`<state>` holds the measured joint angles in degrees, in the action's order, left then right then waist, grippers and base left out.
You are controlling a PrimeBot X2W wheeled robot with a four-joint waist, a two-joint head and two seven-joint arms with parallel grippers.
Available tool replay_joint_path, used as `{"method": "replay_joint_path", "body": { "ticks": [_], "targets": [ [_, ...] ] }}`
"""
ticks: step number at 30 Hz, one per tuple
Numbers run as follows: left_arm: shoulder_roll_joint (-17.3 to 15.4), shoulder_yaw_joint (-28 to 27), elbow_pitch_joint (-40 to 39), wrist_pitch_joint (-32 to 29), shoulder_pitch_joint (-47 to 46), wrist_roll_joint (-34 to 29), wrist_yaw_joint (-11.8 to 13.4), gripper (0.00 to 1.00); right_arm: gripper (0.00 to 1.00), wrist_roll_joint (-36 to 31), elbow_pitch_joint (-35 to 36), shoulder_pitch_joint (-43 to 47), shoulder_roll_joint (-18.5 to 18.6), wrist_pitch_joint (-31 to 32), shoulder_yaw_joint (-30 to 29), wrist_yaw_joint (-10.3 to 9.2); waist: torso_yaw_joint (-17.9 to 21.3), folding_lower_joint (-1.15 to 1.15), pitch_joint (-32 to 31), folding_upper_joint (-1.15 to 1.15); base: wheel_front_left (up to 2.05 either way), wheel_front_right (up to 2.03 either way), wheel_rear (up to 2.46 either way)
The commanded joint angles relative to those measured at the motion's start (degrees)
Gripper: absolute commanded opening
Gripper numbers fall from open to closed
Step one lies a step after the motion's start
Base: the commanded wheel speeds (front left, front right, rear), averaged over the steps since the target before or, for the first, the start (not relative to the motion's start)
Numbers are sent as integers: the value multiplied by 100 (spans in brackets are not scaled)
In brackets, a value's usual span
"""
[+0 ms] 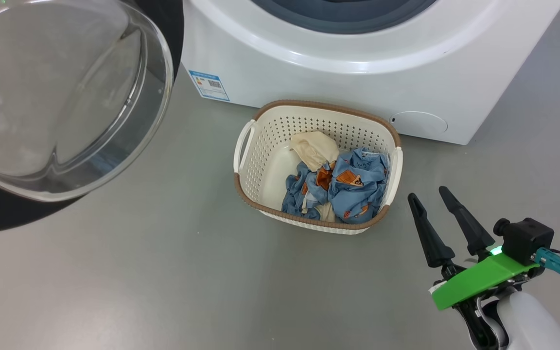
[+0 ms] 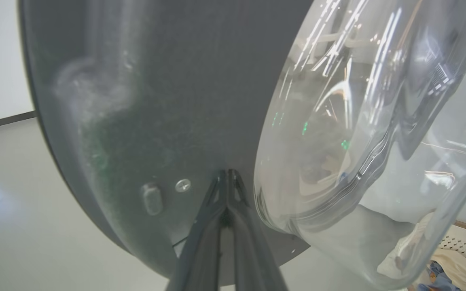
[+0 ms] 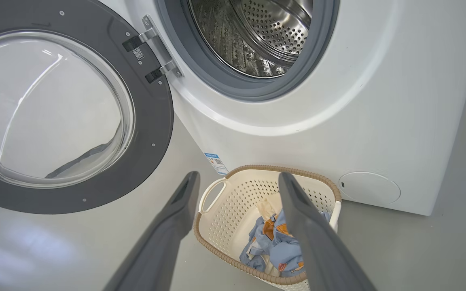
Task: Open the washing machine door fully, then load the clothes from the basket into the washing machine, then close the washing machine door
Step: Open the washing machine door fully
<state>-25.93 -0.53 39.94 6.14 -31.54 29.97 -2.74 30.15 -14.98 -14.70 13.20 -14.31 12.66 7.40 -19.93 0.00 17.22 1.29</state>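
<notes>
Over at the lower right of the head view we have the right gripper [image 1: 428,193], its two dark fingers spread apart and holding nothing. They point up the frame from a green bracket [image 1: 479,279]. The basket [image 1: 265,146] sits on the grey floor [image 1: 163,267] just left of those fingertips, clear of them. The clothes [image 1: 353,184] are bunched in its right half, blue print with a cream piece on top. In the right wrist view we see the basket between the two fingers and beyond them, at bottom centre.

The washing machine [image 1: 358,73] stands right behind the basket, and the washing machine door [image 3: 152,121] is swung out at the left of that view. In the left wrist view the left gripper [image 2: 227,173] has its fingers pressed together, tips right at the door's dark ring beside the glass bowl [image 2: 358,141]. We cannot tell whether they touch it.

There is a blue label [image 1: 208,85] low on the machine's front and a small code sticker [image 3: 138,53] by the hinge [image 3: 164,66], both too small for us to read.
</notes>
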Motion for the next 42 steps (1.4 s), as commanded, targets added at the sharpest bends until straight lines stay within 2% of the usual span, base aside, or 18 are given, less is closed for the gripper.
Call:
{"method": "replay_joint_path", "body": {
  "ticks": [1, 12, 22, 31, 42],
  "targets": [
    [-512, -164, 104, 31, -345, -91, -13, 0, 100, -47, 114, -139, 0, -69, 167, 9, -12, 0, 24, 0, 0, 0, 0],
    [-661, 0, 976, 210, -930, -203, -93, 0, 100, -7, 93, -231, -5, -69, 217, 9, 34, 0, 122, 0, 0, 0, 0],
    [-631, 114, 1299, 474, -1061, -181, -221, 0, 100, 17, 81, -226, -5, -69, 196, 9, 9, 0, 92, 0, 0, 0, 0],
    [-549, 62, 1194, 696, -731, 16, -330, 0, 100, 55, 89, -191, -10, -69, 235, 9, 52, 0, -1, 0, 0, 0, 0],
    [-338, 11, 420, 863, -35, 149, -407, 0, 100, 55, 77, -98, 45, -69, 222, 9, 66, 0, -199, 0, 0, 0, 0]
  ]
}}
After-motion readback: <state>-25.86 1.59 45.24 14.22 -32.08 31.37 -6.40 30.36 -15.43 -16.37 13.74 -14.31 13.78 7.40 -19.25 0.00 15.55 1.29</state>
